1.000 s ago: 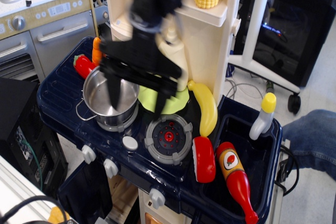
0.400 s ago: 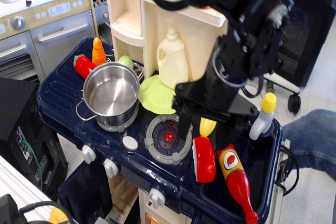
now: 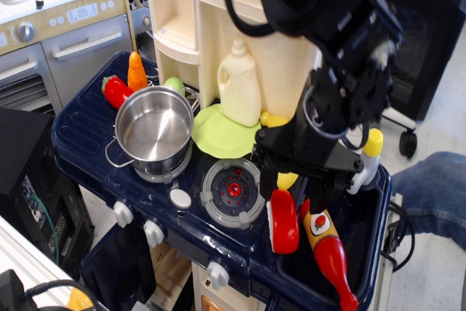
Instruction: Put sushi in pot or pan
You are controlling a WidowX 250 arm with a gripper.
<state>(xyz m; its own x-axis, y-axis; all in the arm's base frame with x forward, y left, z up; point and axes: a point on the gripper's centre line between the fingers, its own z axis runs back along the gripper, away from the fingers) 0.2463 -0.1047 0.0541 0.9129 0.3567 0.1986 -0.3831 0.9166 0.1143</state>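
The sushi (image 3: 283, 221) is a glossy red oblong toy with a white edge, lying on the dark blue toy stove right of the grey burner. The pot (image 3: 153, 131) is a shiny steel pot with wire loop handles, empty, at the stove's left. My black gripper (image 3: 294, 193) hangs directly above the sushi's upper end, fingers spread and pointing down, one finger (image 3: 267, 180) left and the other (image 3: 321, 193) right. It holds nothing.
A red ketchup bottle (image 3: 328, 247) lies right of the sushi. A banana (image 3: 285, 177) sits partly hidden behind the gripper. A green plate (image 3: 222, 136), white jug (image 3: 239, 84), grey burner (image 3: 234, 190), carrot (image 3: 135, 71), red pepper (image 3: 115, 92) and white bottle (image 3: 370, 152) are around.
My gripper swung from over the pot across to the right and came down over the sushi. The objects have not moved.
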